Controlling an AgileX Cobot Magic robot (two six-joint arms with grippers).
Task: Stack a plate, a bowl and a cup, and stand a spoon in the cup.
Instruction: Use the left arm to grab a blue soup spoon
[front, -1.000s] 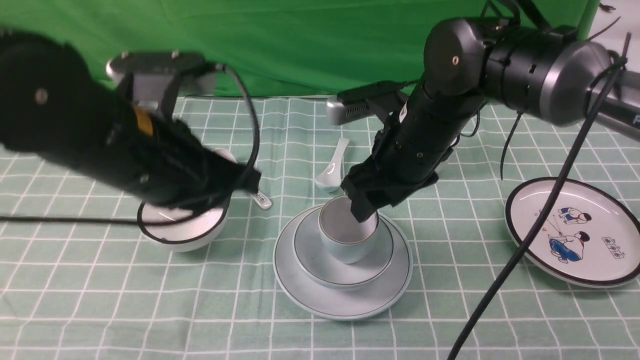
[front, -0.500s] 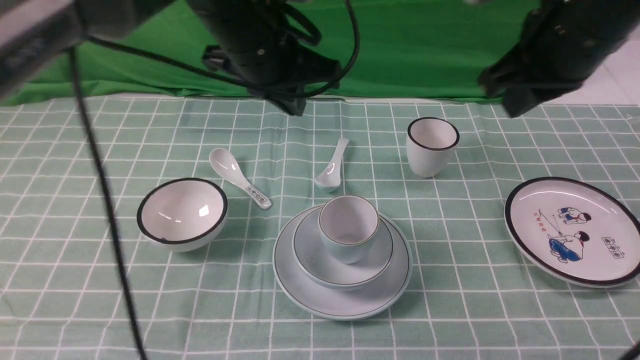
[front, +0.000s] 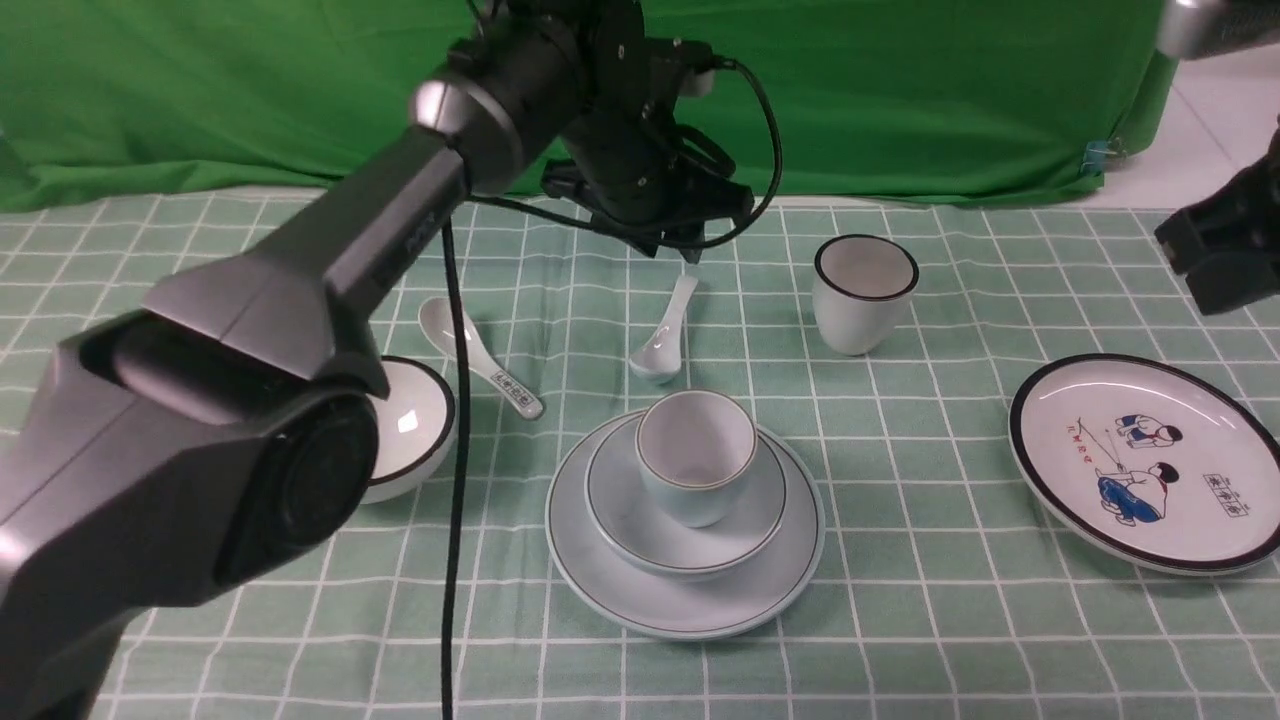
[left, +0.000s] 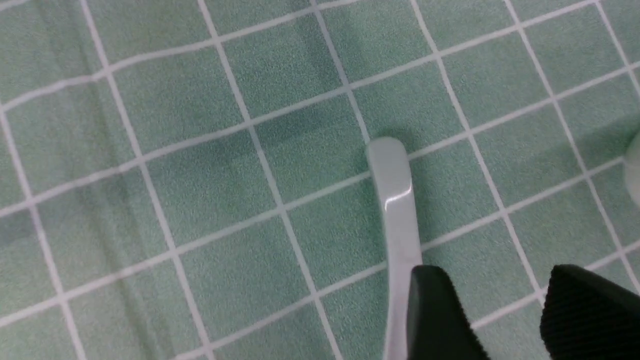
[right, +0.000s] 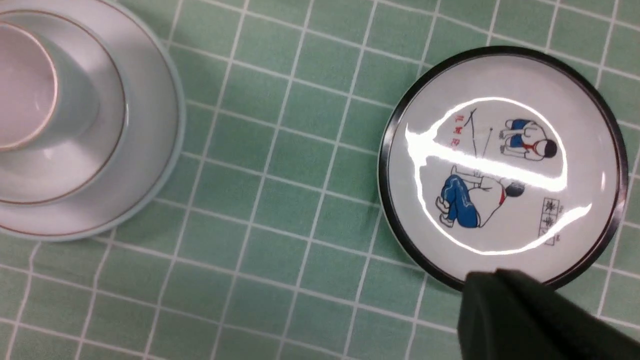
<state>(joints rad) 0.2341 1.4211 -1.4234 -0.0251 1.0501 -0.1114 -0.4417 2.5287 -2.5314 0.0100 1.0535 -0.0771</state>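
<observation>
The pale blue-green plate (front: 690, 600) lies at the front middle of the cloth. The bowl (front: 630, 515) sits on it and the cup (front: 697, 460) stands upright in the bowl; the stack also shows in the right wrist view (right: 150, 150). The plain spoon (front: 665, 335) lies flat behind the stack. My left gripper (front: 690, 252) hangs open just above the spoon's handle end. In the left wrist view the handle (left: 395, 200) runs beside and partly under one finger (left: 435, 310), with bare cloth between the jaws. My right gripper (front: 1220, 255) is raised at the far right, holding nothing visible; only one dark finger (right: 520, 315) shows.
A white black-rimmed cup (front: 865, 290) stands back right. A black-rimmed cartoon plate (front: 1145, 460) lies at the right, under my right gripper in the right wrist view (right: 500, 165). A white black-rimmed bowl (front: 415, 420) and a patterned spoon (front: 480, 360) lie left, partly behind my left arm.
My right gripper has let go of the cup in the bowl and drawn back up to the far right. My left arm has swung from over the white bowl to above the plain spoon's handle.
</observation>
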